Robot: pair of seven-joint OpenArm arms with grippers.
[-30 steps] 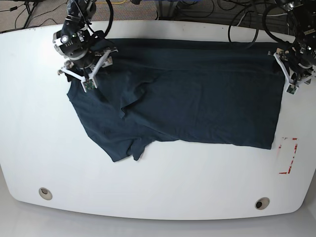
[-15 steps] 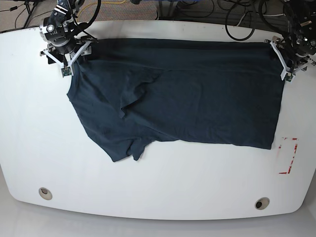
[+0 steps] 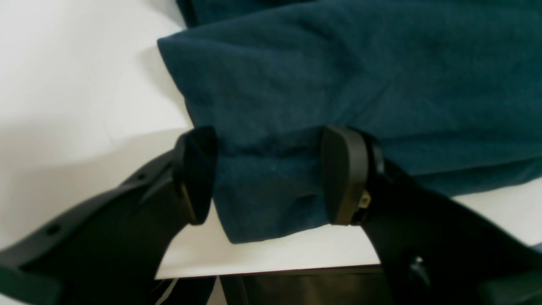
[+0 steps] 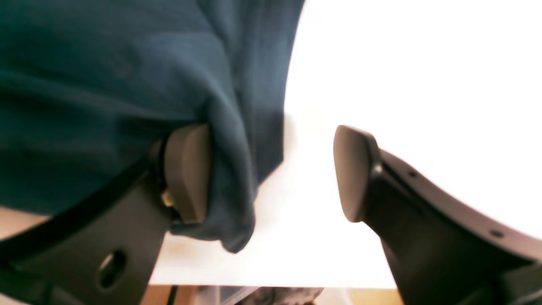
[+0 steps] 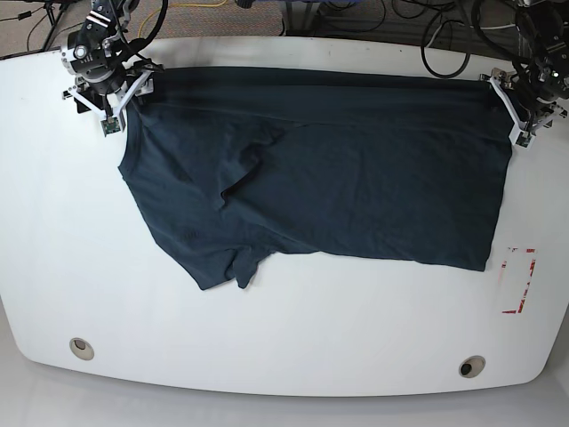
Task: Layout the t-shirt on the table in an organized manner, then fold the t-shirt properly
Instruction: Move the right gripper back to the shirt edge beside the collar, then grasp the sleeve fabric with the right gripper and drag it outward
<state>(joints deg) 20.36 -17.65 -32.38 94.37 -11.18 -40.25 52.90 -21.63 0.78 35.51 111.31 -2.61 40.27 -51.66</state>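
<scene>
The dark navy t-shirt (image 5: pixel 356 178) lies spread across the far half of the white table (image 5: pixel 284 338), with a crease near its left part and a bunched sleeve at its lower left. My right gripper (image 5: pixel 110 112) is at the shirt's far left corner. In the right wrist view it (image 4: pixel 271 173) is open, with the cloth edge (image 4: pixel 237 178) draped against one pad (image 4: pixel 188 169). My left gripper (image 5: pixel 523 123) is at the far right corner. In the left wrist view it (image 3: pixel 271 176) is open, its pads (image 3: pixel 345 173) straddling the shirt corner (image 3: pixel 271 203).
A red-outlined rectangle mark (image 5: pixel 518 280) lies on the table right of the shirt. Two round grommet holes (image 5: pixel 81 348) (image 5: pixel 471 366) sit near the front edge. Cables (image 5: pixel 436 40) lie on the floor beyond the far edge, which runs close behind both grippers.
Both grippers have moved toward the table's far edge, the right one also outward to the left. The shirt's top edge has hardly moved and lies about as straight as before.
</scene>
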